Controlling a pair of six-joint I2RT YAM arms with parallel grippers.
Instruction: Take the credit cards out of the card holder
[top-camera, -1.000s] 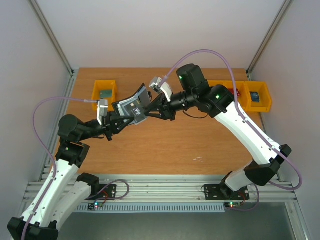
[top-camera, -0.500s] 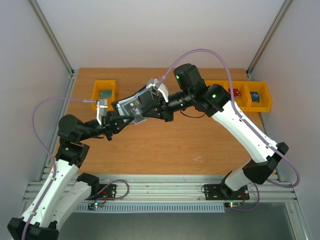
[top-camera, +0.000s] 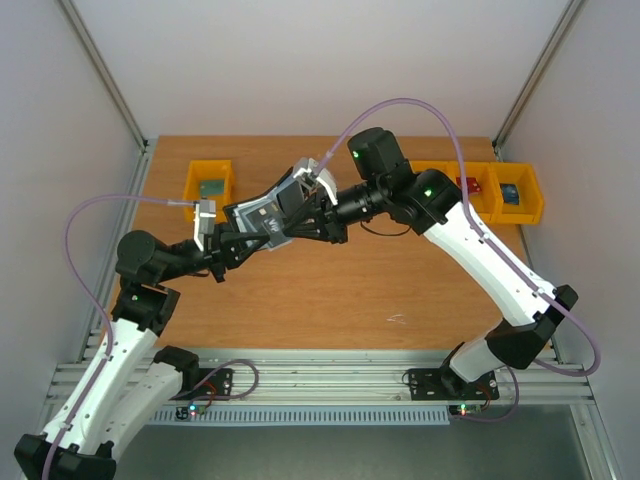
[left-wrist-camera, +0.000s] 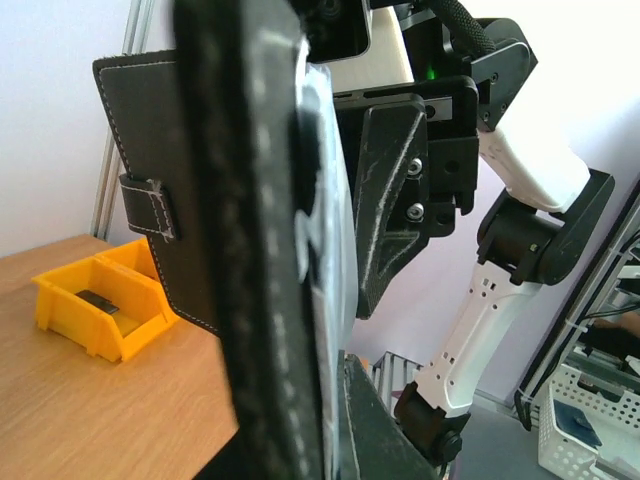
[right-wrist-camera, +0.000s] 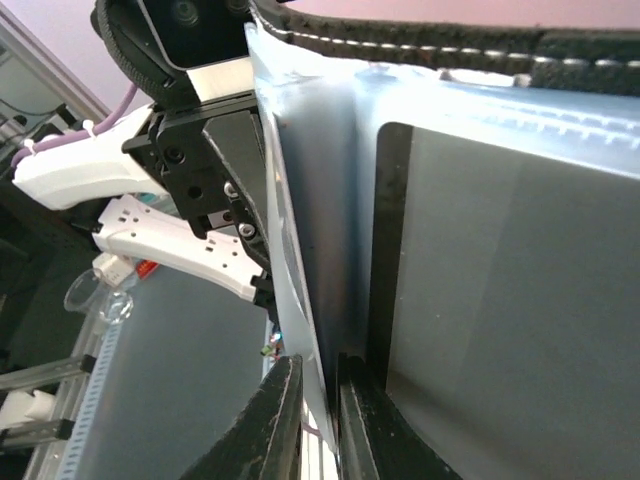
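The card holder (top-camera: 262, 215), a black folding wallet with pale blue-grey pockets, hangs open in the air over the table's back left. My left gripper (top-camera: 235, 240) is shut on its lower edge. In the left wrist view its black stitched cover (left-wrist-camera: 255, 250) fills the middle and its closing tab (left-wrist-camera: 150, 205) sticks out left. A dark credit card with white lettering (top-camera: 268, 222) sits in a pocket. My right gripper (top-camera: 298, 205) is shut on the wallet's far side; its fingers (right-wrist-camera: 285, 425) pinch a pale pocket layer (right-wrist-camera: 300, 250). Whether a card lies between them I cannot tell.
A yellow bin (top-camera: 208, 186) stands at the back left of the wooden table (top-camera: 330, 290). More yellow bins (top-camera: 515, 195) holding small items line the back right.
My right gripper has closed on the card holder's pocket side. The left arm has held the wallet still.
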